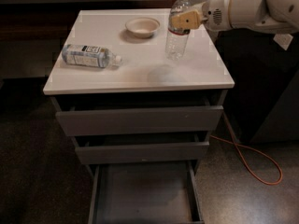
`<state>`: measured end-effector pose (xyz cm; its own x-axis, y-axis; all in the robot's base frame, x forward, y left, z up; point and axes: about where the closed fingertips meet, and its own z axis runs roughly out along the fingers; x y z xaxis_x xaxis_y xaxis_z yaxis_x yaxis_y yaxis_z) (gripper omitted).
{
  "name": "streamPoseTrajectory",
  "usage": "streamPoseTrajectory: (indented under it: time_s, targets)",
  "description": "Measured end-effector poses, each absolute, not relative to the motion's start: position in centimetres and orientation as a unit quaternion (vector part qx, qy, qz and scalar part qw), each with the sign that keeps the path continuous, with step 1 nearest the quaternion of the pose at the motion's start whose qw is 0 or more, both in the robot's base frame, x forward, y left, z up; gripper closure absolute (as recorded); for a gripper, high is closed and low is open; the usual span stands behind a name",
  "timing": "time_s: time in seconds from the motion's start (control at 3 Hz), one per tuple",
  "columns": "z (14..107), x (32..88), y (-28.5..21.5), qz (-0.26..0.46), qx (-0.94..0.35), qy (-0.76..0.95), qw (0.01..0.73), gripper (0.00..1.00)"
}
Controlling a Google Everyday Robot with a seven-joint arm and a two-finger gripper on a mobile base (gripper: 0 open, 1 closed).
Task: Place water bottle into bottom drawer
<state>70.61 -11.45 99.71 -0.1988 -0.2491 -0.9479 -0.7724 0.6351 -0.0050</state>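
The gripper (180, 20) reaches in from the right, over the back right part of the white desk (135, 69). Its tan jaws are closed on the water bottle (176, 43), gripping it just under the shoulder. The bottle stands upright with its white cap on top. Its base seems to hang a little above the desk, with a soft shadow in front of it. Just to its left sits a small white bowl (142, 26). A second bottle (88, 56) with a wide white-and-blue label lies on its side near the left edge. Below, the bottom drawer (140, 195) is pulled out, while the two drawers above it are only slightly out. An orange cable (252, 160) trails across the floor at the right.
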Motion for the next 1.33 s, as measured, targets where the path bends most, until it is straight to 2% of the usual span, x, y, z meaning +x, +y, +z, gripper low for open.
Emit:
streamPoseTrajectory:
  time_s: [0.33, 1.0, 1.33]
  targets:
    - [101.4, 67.0, -9.7, 0.259, -0.380, 0.709, 0.535, 1.00]
    - [101.4, 61.7, -5.8, 0.303, -0.421, 0.693, 0.501, 1.00]
    - [101.4, 61.7, -5.8, 0.303, -0.421, 0.693, 0.501, 1.00]
